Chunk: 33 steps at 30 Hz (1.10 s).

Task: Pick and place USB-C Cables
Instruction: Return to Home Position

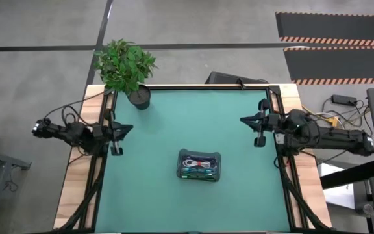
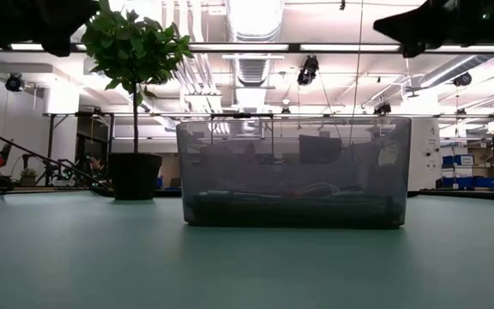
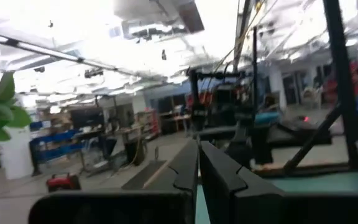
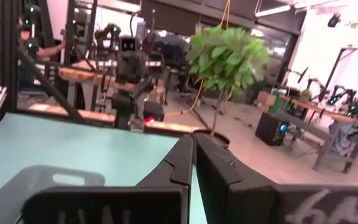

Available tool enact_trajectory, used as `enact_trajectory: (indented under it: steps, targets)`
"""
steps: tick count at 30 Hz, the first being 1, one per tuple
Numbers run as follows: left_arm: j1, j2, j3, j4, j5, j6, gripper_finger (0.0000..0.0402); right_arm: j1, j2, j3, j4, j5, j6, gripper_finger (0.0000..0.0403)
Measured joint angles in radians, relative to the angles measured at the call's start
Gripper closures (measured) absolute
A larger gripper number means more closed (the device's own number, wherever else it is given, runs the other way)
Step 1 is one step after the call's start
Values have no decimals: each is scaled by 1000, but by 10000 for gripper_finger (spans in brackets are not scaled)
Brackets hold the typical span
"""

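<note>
The grey rounded tray (image 1: pixel 199 166) stands on the green mat near the table's middle, toward the near edge. Inside it lie the USB-C cables (image 1: pixel 199 165): a white-and-red bundle and a green one show from above, with darker ones hard to tell apart. The low view shows the tray (image 2: pixel 294 172) as a translucent box with the cables (image 2: pixel 294 196) on its floor. My left gripper (image 1: pixel 130 129) hovers at the left edge, shut and empty. My right gripper (image 1: pixel 243 120) hovers at the right edge, shut and empty, its fingers (image 4: pixel 194 163) closed together.
A potted plant (image 1: pixel 127 68) stands at the table's far left corner, also in the low view (image 2: pixel 134 94). The mat (image 1: pixel 193 123) between the two arms is bare except for the tray. A person stands far off in the room in the right wrist view (image 4: pixel 27 43).
</note>
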Motion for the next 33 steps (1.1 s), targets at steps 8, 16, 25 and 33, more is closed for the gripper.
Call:
enact_trajectory:
  steps: [8,16,25,33]
  targets:
    - [16,-87,19,-309,19,-181,401,-47,-101,-16,-91,-91,34,394]
    - [16,-88,-25,-298,39,-236,402,-47,-237,-83,-134,-91,-6,394]
    - [16,-79,-110,-174,51,-246,401,-48,-338,-202,-90,-89,-44,394]
    - [16,-63,-111,-181,5,-261,401,-48,-326,-294,-37,-46,76,394]
